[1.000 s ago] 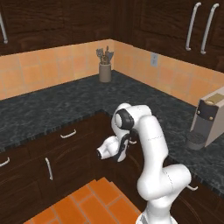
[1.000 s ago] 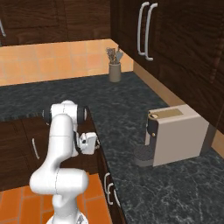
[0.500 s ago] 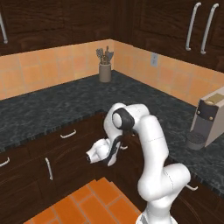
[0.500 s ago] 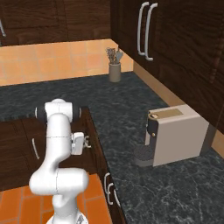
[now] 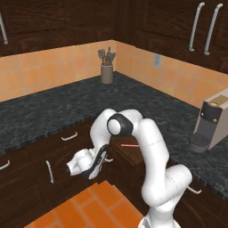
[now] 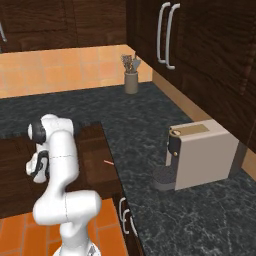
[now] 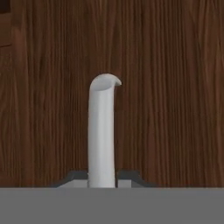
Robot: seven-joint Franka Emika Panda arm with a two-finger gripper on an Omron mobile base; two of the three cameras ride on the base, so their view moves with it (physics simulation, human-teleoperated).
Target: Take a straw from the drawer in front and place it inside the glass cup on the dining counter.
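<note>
Take the drawer (image 5: 129, 153) as your landmark. It stands pulled out from under the black granite counter (image 5: 53, 111), and the straw (image 5: 129, 144) lies inside it, a thin red-pink stick near the inner side, also visible in the right base view.

Your gripper (image 7: 102, 180) sits at the drawer's front face, low and on the side toward the orange floor (image 5: 89, 205). In the hand view the silver handle (image 7: 102, 131) runs up from between the two fingertips (image 7: 74, 178), and the jaws are drawn narrow on it. That grip reads as a pulling hold: the drawer has to come out so the straw can be reached from above.

Judgement: the drawer looks only partly open; you must pull it out further, then let go of the handle, lift clear of the front, and come down over the straw.

Beyond the drawer: a utensil pot (image 5: 106, 71) at the back corner of the counter, a coffee machine (image 5: 213, 122) well off to the side. Neither crowds the drawer. Your own arm's elbow hangs over the drawer's open top, which may cramp the descent.
</note>
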